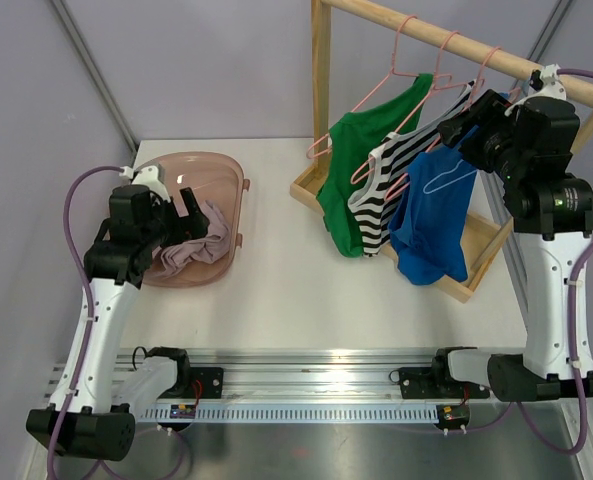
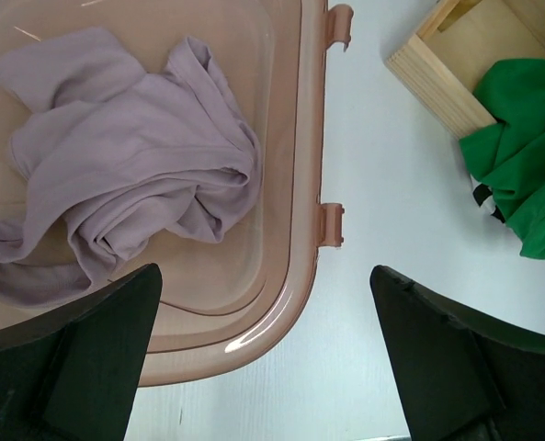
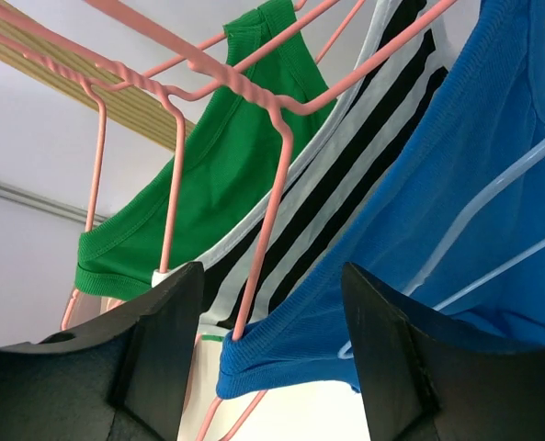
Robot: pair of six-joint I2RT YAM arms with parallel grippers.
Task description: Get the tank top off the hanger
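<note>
Altogether, four tank tops (image 1: pixel 376 195), one basket (image 1: pixel 226 168)

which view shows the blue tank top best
The top external view: the blue tank top hangs there whole, straps to hem, beside the striped top. The right wrist view shows only its upper part, close up and cropped by the frame edge. The left wrist view does not show it at all.
</note>
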